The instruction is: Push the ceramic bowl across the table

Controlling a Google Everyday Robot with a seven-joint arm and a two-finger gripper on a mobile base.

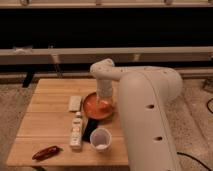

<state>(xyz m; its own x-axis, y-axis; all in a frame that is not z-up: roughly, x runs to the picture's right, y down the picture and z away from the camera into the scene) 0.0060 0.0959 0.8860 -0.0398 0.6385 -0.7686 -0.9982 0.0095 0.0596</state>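
Observation:
The orange-red ceramic bowl (95, 107) sits near the middle of the light wooden table (47, 125), toward its right side. My white arm reaches over from the right and comes down with the gripper (105, 101) at the bowl's right inner side. The gripper's end is in or against the bowl, and the arm hides the bowl's right edge.
A translucent whitish cup (100, 139) stands in front of the bowl, next to a dark flat object (88, 131). A long white packet (76, 131) and a small pale block (75, 103) lie left of the bowl. A red-brown item (46, 152) lies at the front left. A dark wall with rails is behind.

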